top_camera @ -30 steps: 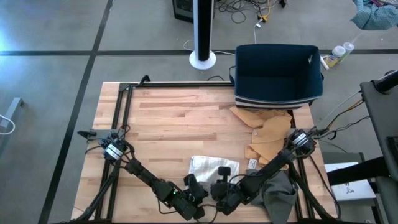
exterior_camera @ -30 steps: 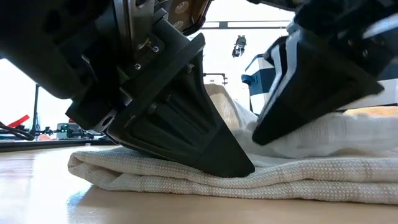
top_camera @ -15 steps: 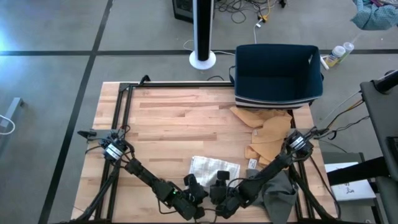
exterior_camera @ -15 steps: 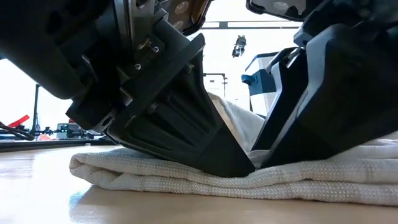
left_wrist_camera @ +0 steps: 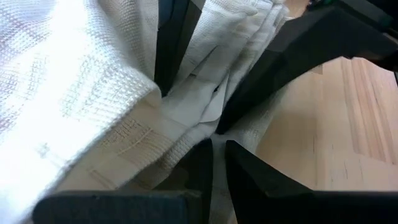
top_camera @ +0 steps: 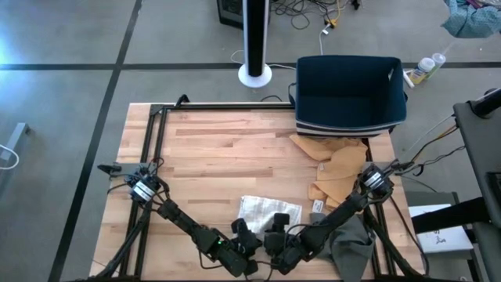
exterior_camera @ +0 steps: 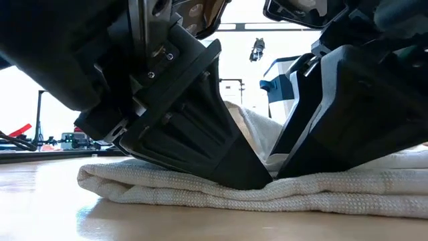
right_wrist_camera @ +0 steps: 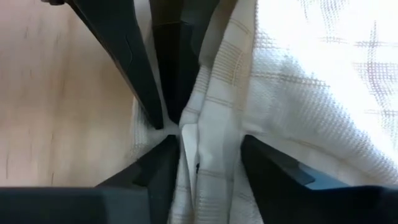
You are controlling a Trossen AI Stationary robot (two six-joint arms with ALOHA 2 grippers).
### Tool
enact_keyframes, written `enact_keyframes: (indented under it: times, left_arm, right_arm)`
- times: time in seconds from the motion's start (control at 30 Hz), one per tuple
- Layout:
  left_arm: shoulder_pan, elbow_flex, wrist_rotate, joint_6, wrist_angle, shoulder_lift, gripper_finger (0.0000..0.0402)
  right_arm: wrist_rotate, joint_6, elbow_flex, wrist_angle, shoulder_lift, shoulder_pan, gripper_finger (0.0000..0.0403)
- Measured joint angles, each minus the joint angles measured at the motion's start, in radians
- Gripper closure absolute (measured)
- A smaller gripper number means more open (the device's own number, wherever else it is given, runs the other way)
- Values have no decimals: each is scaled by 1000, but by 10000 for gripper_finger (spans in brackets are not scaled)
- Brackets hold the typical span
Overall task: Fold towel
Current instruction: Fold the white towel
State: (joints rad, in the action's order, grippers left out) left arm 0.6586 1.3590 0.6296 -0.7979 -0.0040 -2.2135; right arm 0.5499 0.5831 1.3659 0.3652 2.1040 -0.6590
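Note:
The white waffle-weave towel (top_camera: 270, 210) lies in a folded heap on the wooden table near its front edge. Both grippers meet at the towel's near edge. My left gripper (top_camera: 249, 233) comes slanting down from the near left and is shut on the cloth. My right gripper (top_camera: 274, 233) comes from the near right. It is open, and its fingers straddle a bunch of the towel's striped hem (right_wrist_camera: 211, 124). In the low view the two grippers' tips (exterior_camera: 264, 182) almost touch each other on the towel (exterior_camera: 167, 191). My left gripper pinches bunched layers of the towel's near edge (left_wrist_camera: 208, 134) between its two fingers, slanting down from the table's near left. The towel lies slack on the table. My right gripper has a fold of the hem (right_wrist_camera: 214, 146) between its open fingers, slanting down from the near right. One fingertip (exterior_camera: 284, 173) rests on the cloth.
Tan cloths (top_camera: 337, 168) lie at the far right, below a dark blue bin (top_camera: 350, 94). A grey cloth (top_camera: 352, 243) hangs at the near right corner and a small tag (top_camera: 317, 206) lies beside the towel. A black rail (top_camera: 156, 149) borders the left side.
My right gripper has opened and sunk onto the towel beside the left gripper. The cloth it had held up now lies lower. My left gripper has kept its hold.

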Motion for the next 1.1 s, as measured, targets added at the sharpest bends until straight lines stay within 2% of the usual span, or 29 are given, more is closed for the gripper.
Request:
enact_keyframes:
  times: [0.53,0.8,0.97,1.1]
  left_arm:
    - [9,-2,-10,30,-33,22,364]
    - [42,-2,8,64,1,62,364]
    - [58,0,12,51,94,21,364]
    - [41,-1,9,43,127,-29,364]
  right_arm:
    - [21,0,20,50,-13,1,392]
    - [34,1,32,93,-62,7,394]
    - [14,1,33,90,-73,8,394]
    - [-43,4,33,87,-73,11,394]
